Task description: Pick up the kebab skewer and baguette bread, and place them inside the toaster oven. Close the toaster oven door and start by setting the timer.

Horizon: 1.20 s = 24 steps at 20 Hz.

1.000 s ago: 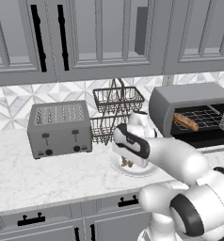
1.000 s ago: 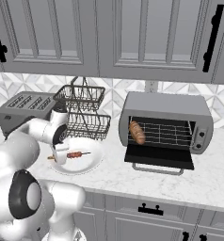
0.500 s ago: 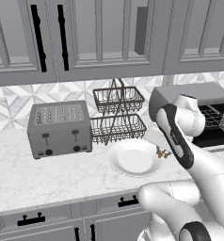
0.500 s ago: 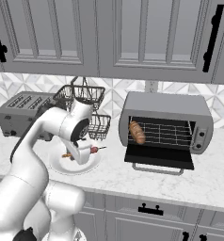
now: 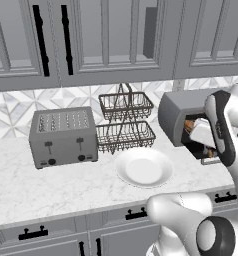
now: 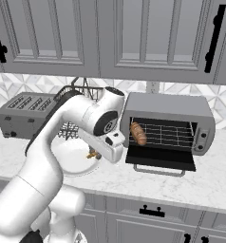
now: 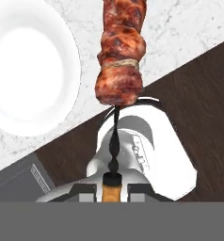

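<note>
So we've got the gripper (image 7: 114, 188) clamped on the orange end of the kebab skewer (image 7: 121, 56), held above the counter (image 6: 210, 182) between the white plate (image 5: 144, 167) and the open toaster oven (image 6: 168, 128), baguette bread (image 6: 138, 133) already on its rack

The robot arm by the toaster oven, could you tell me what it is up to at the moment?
The gripper is shut on the kebab skewer, holding it by its orange handle end and carrying it above the counter between the white plate and the toaster oven. The toaster oven door hangs open, and the baguette bread already lies on the rack inside.
</note>
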{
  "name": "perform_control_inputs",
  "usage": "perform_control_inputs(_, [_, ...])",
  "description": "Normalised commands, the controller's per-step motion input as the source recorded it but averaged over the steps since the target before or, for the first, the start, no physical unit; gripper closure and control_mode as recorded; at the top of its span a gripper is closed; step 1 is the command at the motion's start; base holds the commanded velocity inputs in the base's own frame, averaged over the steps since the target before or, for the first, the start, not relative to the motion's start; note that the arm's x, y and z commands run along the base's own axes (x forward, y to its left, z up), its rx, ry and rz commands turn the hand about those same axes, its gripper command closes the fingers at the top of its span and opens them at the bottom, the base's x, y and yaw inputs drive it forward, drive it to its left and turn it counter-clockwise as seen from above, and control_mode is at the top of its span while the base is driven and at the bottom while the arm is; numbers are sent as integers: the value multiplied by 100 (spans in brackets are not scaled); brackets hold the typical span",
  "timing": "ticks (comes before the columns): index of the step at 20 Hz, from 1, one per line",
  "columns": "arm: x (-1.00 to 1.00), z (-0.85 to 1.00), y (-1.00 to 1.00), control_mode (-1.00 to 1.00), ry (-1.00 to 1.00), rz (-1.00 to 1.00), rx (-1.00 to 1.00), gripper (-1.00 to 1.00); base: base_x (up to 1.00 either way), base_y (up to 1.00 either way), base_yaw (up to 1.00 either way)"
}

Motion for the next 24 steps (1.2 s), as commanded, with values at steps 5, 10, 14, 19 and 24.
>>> perform_control_inputs(5, [-3, 19, -100, -100, 0, 32, -4, 100, 0, 0, 0])
perform_control_inputs(10, [-5, 9, -100, -100, 0, 37, -3, 100, 0, 0, 0])
perform_control_inputs(14, [0, 0, -76, -100, 0, 18, 0, 100, 0, 0, 0])
perform_control_inputs(19, [4, -3, -7, -100, -2, 0, 0, 100, 0, 0, 0])
perform_control_inputs(24, [32, -13, 0, -100, -9, 0, 0, 100, 0, 0, 0])
